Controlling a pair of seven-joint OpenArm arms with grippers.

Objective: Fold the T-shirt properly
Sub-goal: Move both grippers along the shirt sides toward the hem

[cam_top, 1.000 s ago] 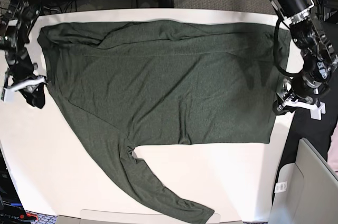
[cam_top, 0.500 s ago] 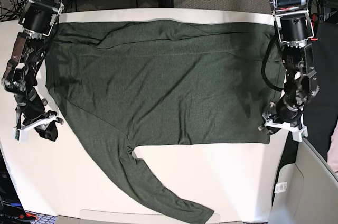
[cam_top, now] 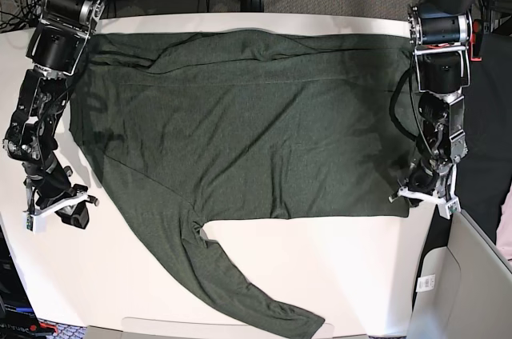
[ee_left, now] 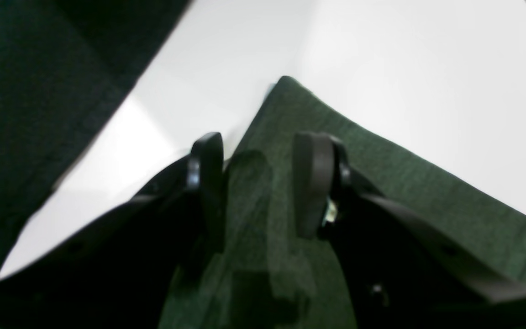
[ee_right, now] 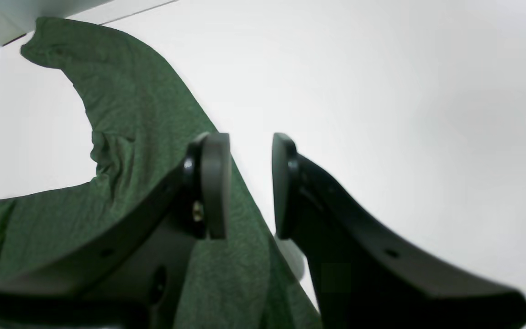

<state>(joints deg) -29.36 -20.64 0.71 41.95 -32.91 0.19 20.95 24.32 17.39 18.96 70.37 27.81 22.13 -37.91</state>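
White bench [cam_top: 352, 275]: right end effector [cam_top: 58, 209] at left edge, jaws apart, empty; T-shirt [cam_top: 256, 131] spread flat across centre, sleeve toward front edge; left end effector [cam_top: 424, 195] over hem corner, right edge, jaws apart.

Camera arrangement: one overhead base view and two wrist views.

The base view looks steeply down from above on the whole white table [cam_top: 264, 263], far off, both arms in frame. Each wrist view looks along its own fingers from close above the surface: the left gripper [ee_left: 263, 183] over a T-shirt [ee_left: 381, 183] corner, the right gripper [ee_right: 249, 183] at the sleeve edge. All three share the shirt's near edge.
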